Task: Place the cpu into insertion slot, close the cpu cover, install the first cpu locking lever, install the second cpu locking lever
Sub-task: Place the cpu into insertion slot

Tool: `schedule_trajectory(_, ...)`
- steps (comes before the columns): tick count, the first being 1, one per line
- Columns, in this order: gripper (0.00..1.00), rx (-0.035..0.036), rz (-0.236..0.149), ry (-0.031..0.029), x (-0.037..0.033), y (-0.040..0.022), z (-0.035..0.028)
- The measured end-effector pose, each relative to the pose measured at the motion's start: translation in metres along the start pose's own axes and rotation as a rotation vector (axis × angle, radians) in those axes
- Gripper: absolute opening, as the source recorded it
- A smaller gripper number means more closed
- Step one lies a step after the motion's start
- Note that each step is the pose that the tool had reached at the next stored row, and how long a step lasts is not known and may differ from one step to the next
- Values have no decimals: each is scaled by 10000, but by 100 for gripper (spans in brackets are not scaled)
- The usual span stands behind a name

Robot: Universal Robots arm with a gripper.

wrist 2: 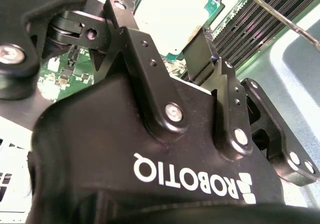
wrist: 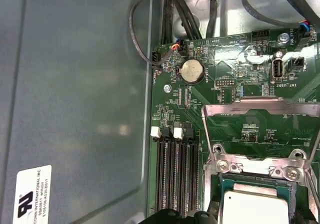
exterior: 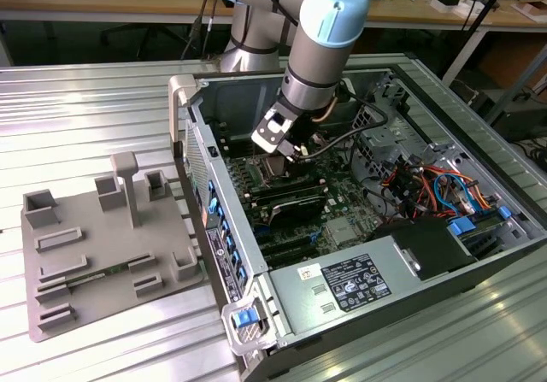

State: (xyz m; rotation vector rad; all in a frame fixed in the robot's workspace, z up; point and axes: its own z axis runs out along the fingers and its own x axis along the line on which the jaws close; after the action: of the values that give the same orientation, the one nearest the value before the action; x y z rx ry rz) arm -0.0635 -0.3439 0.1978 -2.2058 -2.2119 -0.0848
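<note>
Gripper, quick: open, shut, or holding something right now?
Gripper: down at the chip, part open; whether it is holding the chip cannot be told.

The chip [wrist: 255,206], a small square with a pale silvery top, is lying flat inside the socket [wrist: 255,177], and its metal face is also showing in the second wrist view [wrist 2: 170,13]. The cover [wrist: 250,106], a thin silver frame with a cut-out centre, is sitting swung open on its hinge, clear of the chip.
</note>
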Motion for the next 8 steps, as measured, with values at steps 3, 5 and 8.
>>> schedule_trajectory(3, 61, 1, 1, 0, 0, 16, 0)
schedule_trajectory(5, 61, -2, 0, 1, 0, 36, 1)
schedule_trajectory(8, 61, -1, -1, 0, 0, 35, 1)
